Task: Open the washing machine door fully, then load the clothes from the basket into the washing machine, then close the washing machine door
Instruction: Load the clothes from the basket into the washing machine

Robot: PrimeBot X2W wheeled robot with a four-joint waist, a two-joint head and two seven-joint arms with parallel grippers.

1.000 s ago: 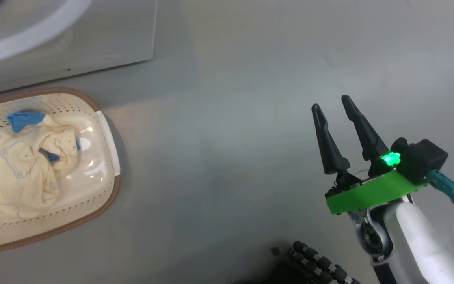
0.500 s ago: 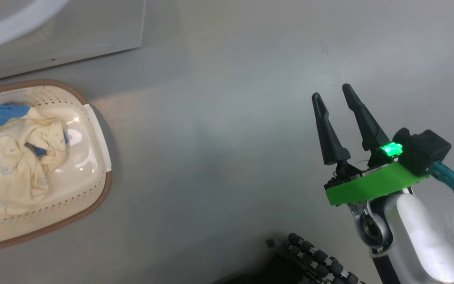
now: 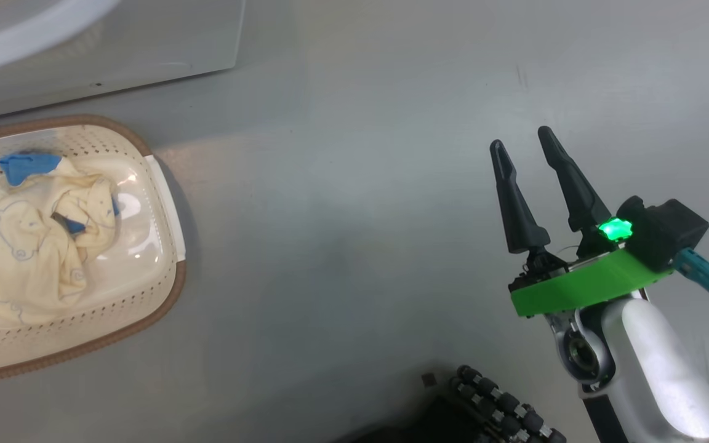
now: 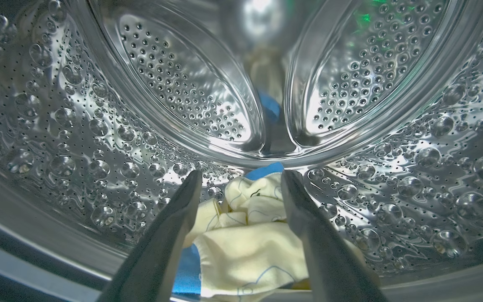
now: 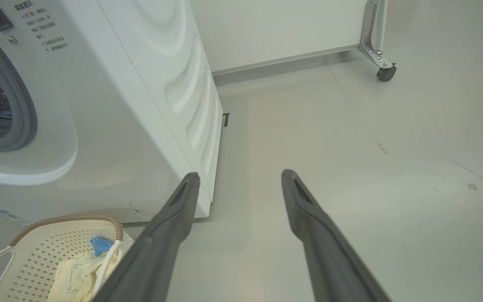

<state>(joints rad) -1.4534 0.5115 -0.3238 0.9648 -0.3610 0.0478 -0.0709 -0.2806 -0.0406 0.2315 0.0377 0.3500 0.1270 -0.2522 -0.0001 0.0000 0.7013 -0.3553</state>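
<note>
Lying in the shiny steel drum (image 4: 78, 138) of the big white washing machine (image 5: 141, 105), soft cream-yellow and blue clothes (image 4: 245, 243) sit in front of the left gripper (image 4: 241, 173), spread wide and holding nothing, while more clothes (image 3: 22, 258) lie in the cream plastic basket (image 3: 167, 295) nearby and the right gripper (image 3: 520, 138) hangs open over grey floor (image 3: 354, 246).

The right gripper (image 3: 520, 138) has two long, dark, pointy fingers (image 3: 517, 209). They sit on a bright green plate (image 3: 582, 289) with a glowing green light (image 3: 614, 229). Beside it is a black box (image 3: 665, 237) with a blue-green plug (image 3: 702, 277). The arm (image 3: 662, 363) is shiny white. The left gripper (image 4: 241, 173) has dark grey fingers too.
</note>
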